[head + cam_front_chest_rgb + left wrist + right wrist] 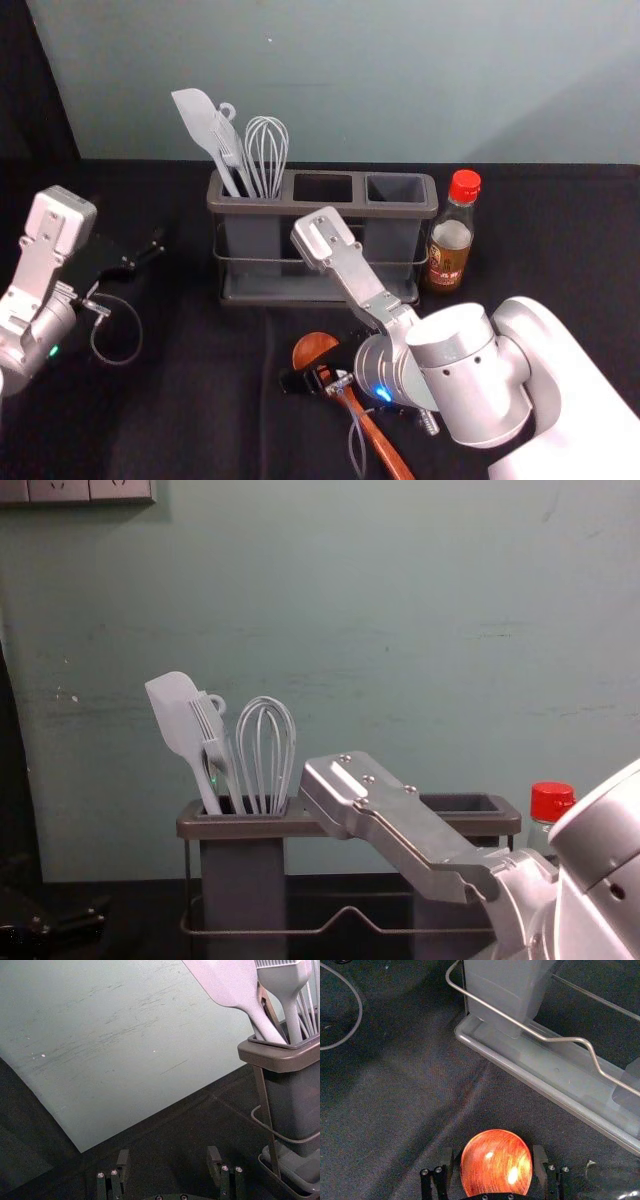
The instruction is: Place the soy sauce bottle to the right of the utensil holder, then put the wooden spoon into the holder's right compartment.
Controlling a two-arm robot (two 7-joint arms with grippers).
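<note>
Wooden spoon (312, 348): lying on the black cloth (200, 400) before you, in front of the utensil holder (260, 207), its bowl toward the holder.
Right gripper (318, 362): yours sits low at the spoon, fingers parted on either side of the bowl, a gap showing at one side.
Soy sauce bottle (450, 240): upright under its red cap, just right of the holder.
Left compartment: spatula (198, 120), brush (231, 145) and whisk (267, 150) stand together, heads up.
Left gripper (140, 252): yours hangs left of the holder, fingers apart.
</note>
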